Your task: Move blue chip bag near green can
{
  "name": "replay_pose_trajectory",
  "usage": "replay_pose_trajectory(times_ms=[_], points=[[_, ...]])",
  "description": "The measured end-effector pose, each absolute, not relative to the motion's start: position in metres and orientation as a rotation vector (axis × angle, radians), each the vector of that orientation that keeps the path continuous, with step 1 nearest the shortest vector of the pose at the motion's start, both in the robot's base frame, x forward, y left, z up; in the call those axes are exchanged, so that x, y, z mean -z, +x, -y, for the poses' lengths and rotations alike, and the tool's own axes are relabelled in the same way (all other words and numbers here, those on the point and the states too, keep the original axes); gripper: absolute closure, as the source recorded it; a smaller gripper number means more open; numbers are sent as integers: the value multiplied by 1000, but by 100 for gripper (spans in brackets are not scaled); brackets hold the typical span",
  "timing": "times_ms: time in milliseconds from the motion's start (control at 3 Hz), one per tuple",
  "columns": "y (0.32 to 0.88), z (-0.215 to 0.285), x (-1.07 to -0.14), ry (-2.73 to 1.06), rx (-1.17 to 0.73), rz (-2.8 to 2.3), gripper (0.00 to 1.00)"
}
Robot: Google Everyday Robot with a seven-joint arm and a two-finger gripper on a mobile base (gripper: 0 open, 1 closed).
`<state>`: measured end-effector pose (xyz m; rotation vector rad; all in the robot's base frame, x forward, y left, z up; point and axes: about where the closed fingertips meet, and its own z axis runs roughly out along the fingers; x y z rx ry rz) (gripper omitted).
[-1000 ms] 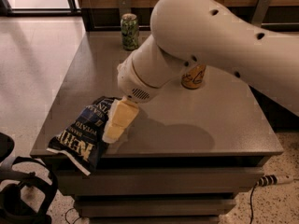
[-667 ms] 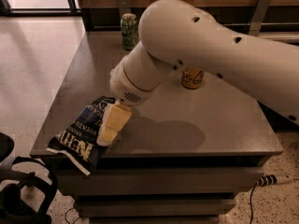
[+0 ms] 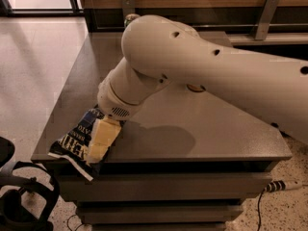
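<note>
The blue chip bag [image 3: 72, 139] lies flat at the table's front left corner, with one white-edged end hanging over the front edge. My gripper [image 3: 101, 142] is down on the right part of the bag, at the end of my big white arm [image 3: 192, 66]. The green can [image 3: 131, 18] stands at the table's far edge. Only a sliver of its top shows behind the arm.
The dark grey table [image 3: 221, 129] stands against a wood-panelled wall. A small part of a gold can [image 3: 195, 87] shows under the arm at mid table. A black chair base [image 3: 24, 196] is on the floor at the front left, and a cable [image 3: 281, 186] at the right.
My arm has swung left and toward the table's front, lowering the gripper further over the chip bag. The arm now covers the green can and most of the gold can. The bag has stayed put.
</note>
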<state>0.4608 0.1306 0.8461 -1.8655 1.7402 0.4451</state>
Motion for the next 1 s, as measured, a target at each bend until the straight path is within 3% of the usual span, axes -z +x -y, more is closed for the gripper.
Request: replay_pose_trajectory(times_ms=[333,1000], points=[[456,-148,-833,-1894,-480,-1716,18],[454,-148,-838,-1894,-467,-1711,65]])
